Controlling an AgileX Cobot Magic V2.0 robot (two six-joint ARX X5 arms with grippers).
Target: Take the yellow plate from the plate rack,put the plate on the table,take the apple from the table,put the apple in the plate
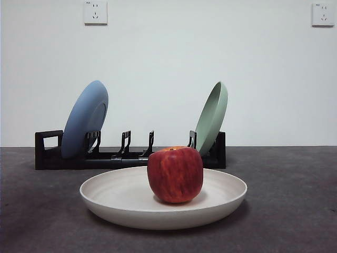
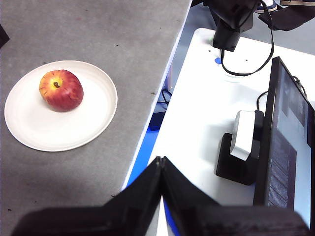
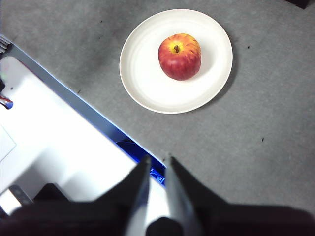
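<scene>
The yellow plate (image 1: pixel 117 204) lies flat on the table (image 1: pixel 295 200), in front of the plate rack (image 1: pixel 48 154). The red apple (image 1: pixel 175 174) sits upright in the plate's middle. Both wrist views look down on the pair from afar: apple (image 2: pixel 61 90) on plate (image 2: pixel 49 133), and apple (image 3: pixel 179 56) on plate (image 3: pixel 147 91). My left gripper (image 2: pixel 160 160) hangs shut and empty over the table's edge, well away from the plate. My right gripper (image 3: pixel 156 158) is also pulled back at the table's edge, jaws nearly together with nothing between them.
The rack holds a blue plate (image 1: pixel 84 118) at its left end and a pale green plate (image 1: pixel 212 116) at its right end. Beside the table stands a white bench (image 2: pixel 206 113) with a monitor (image 2: pixel 285 147) and cables.
</scene>
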